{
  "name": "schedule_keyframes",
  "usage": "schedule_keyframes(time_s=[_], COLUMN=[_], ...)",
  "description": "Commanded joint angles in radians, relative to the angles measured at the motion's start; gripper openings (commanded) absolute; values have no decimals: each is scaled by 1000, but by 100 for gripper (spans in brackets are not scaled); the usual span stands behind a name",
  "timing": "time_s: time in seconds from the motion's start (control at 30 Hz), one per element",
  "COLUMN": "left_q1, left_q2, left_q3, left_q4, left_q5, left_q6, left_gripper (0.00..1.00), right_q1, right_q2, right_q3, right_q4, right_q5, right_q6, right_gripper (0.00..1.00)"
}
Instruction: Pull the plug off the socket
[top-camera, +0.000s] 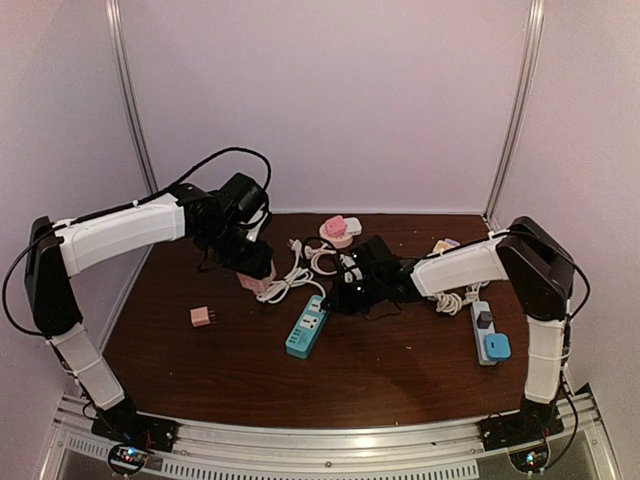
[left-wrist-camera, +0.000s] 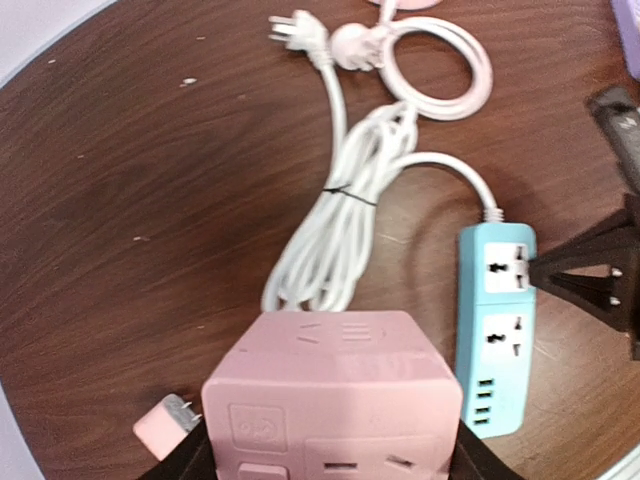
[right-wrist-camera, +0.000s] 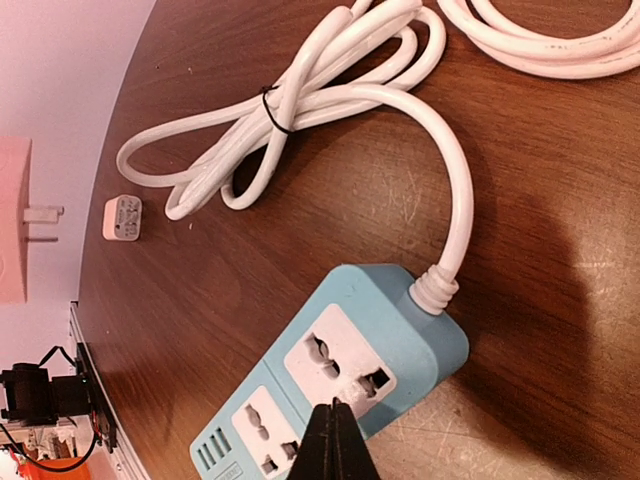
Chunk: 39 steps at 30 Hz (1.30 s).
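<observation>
My left gripper (top-camera: 252, 268) is shut on a pink cube socket (left-wrist-camera: 335, 390), with its black fingers (left-wrist-camera: 482, 462) against both sides of the cube. No plug sits in the socket faces that show. A small pink plug (top-camera: 201, 317) lies loose on the brown table (top-camera: 230, 380), to the cube's left and apart from it. The same plug (left-wrist-camera: 163, 424) shows beside the cube in the left wrist view. My right gripper (right-wrist-camera: 335, 405) is shut, its tips at the white outlet face of a teal power strip (right-wrist-camera: 340, 370).
The teal strip's white cable bundle (left-wrist-camera: 340, 220) lies between the cube and the strip (top-camera: 307, 327). A coiled white cord (left-wrist-camera: 430, 50) and a pink item (top-camera: 338, 230) lie at the back. A grey strip with a blue plug (top-camera: 487, 335) lies at the right.
</observation>
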<state>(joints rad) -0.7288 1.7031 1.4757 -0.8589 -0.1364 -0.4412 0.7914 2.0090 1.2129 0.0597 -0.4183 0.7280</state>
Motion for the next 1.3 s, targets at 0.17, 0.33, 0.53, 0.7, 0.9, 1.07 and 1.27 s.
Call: schedule_keyframes(time_s=[0.17,0.33,0.53,0.7,0.9,1.07,1.27], left_q1=[167,259,377,434,488,498,499], left_q2=[-37,40,183,329,450,511,545], left_q3=[-42,-4,103,204,279,327,348], left_q4=[-11,-12,-15,-37,-37,-37,-38], left_q5=[-360,-479,-542,-627,-656,-655,-640], left_q6=[4,56,126,186,228,250,256], left_gripper=[25,25,25,28,30,36,45], right_q1=[-3,-6,-17,-26,-31,-31,-32], right_q2=[-149,-224,-353,-473,-569,-594,-602], right_q3=[85,93,54,-18,-73,-91,-96], right_q4=[-144,-216,-256,-264,-263,-273,-285], right_q5=[99,153,221,324,364,376,384], right_q6=[-69,-119,-155,-166,-165,-158,-162], right_gripper=[12,39,68,77,80,79,80])
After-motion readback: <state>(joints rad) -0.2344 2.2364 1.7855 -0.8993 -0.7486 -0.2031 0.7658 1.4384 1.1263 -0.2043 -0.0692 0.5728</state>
